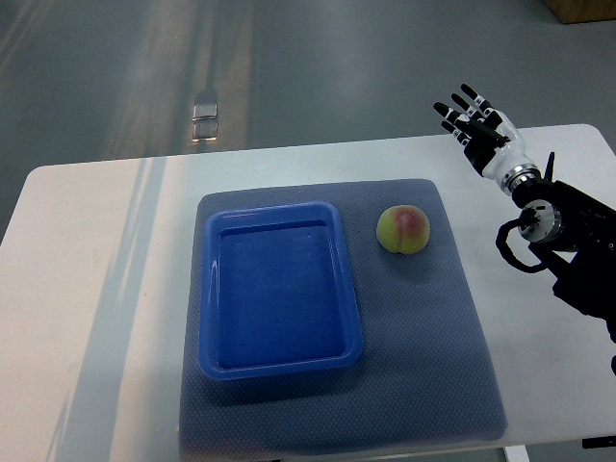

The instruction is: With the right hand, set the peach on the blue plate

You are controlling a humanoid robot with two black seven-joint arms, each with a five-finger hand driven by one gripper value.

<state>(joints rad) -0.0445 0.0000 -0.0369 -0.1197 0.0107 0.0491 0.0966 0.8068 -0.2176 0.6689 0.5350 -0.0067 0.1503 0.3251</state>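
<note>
A yellow-green peach (403, 230) with a red blush sits on the grey mat, just right of the blue plate (279, 289). That plate is a rectangular blue tray with nothing in it. My right hand (474, 122) hovers over the table's far right part, up and to the right of the peach and well apart from it. Its fingers are spread and hold nothing. The left arm does not show.
A grey mat (423, 346) covers the middle of the white table (87, 289) under tray and peach. The right arm's dark forearm (573, 241) lies along the table's right edge. Grey floor lies beyond the far edge.
</note>
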